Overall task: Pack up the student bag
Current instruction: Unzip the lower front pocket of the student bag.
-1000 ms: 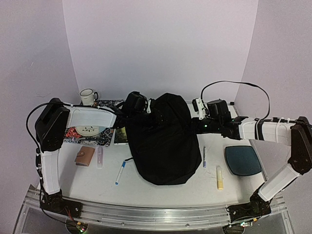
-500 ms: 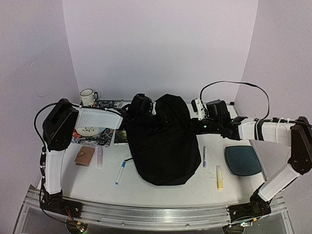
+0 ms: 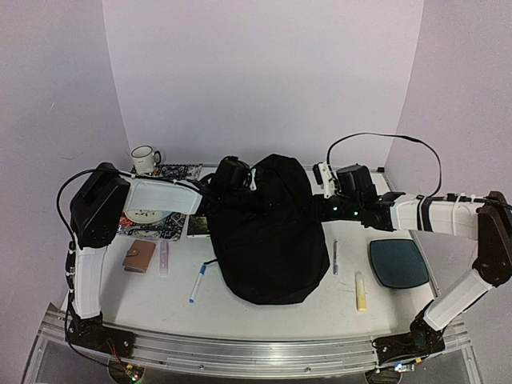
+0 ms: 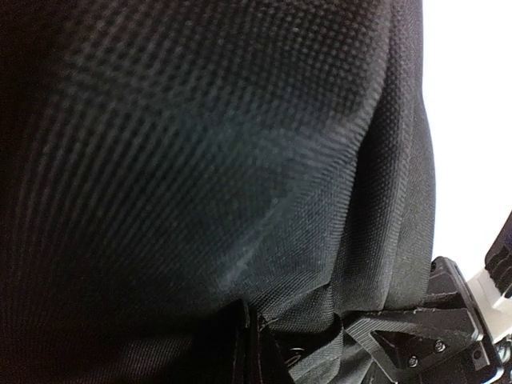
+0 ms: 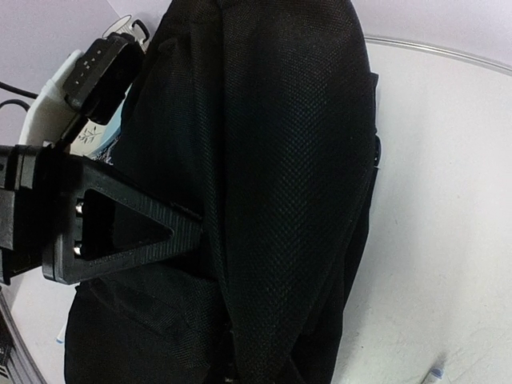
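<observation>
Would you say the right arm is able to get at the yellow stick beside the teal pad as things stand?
Probably not at once: the right hand is shut on the bag. Once it lets go, nothing blocks the yellow stick.

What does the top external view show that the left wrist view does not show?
Only the top external view shows the white mug, the brown wallet, the flat dark-teal rounded pad and both arms. Only the left wrist view shows the weave of the large soft black fabric backpack close up, bunched at the left gripper. Both views show that backpack.
</observation>
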